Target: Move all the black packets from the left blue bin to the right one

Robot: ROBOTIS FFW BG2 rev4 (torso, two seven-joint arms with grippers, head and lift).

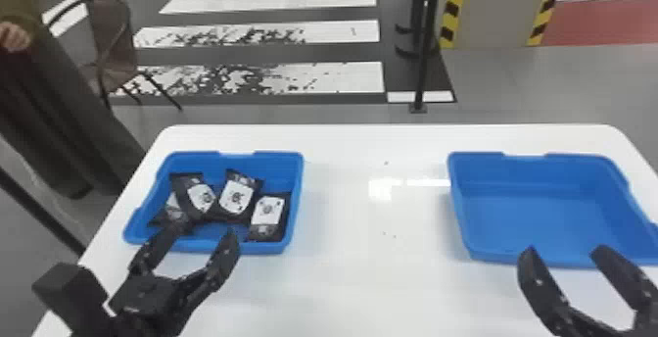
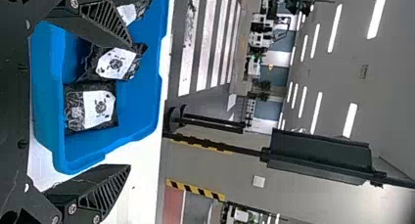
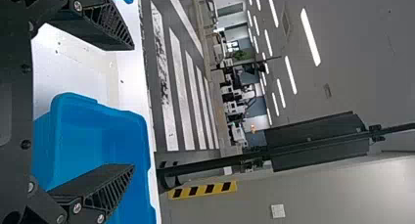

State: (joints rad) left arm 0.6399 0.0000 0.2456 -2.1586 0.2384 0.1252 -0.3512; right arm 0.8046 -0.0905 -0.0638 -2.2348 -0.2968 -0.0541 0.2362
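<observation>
Visibly, black packets [image 1: 193, 195] bear white printed labels [image 1: 268, 211]; left tool [image 1: 206, 231], right tool [image 1: 565, 250] spread.

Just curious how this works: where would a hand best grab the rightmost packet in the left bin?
Probably from above, pinching the packet across its middle by the long sides: it's longer than wide, its whole label facing up, uncovered.
</observation>
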